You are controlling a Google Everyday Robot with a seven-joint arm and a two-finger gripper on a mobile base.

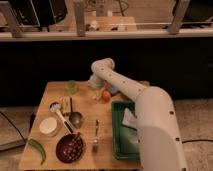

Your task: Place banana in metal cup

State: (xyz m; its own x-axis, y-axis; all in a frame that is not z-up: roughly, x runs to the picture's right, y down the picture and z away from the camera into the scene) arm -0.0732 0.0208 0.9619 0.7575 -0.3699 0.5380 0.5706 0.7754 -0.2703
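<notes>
The gripper [94, 85] hangs at centre frame, largely hidden by its own arm [125, 88]; its grasp cannot be told. A blurry yellowish banana [97, 97] lies just below, apart from the metal cup [76, 119].

We are finding no text, label, brand or number that can be read on anything on the worktop [50, 95]. We are seeing the gripper [95, 86] hanging over its far edge, near the green cup [72, 86].

Single view — high, looks down on table [54, 93] | pincer [94, 84] at far edge
</notes>
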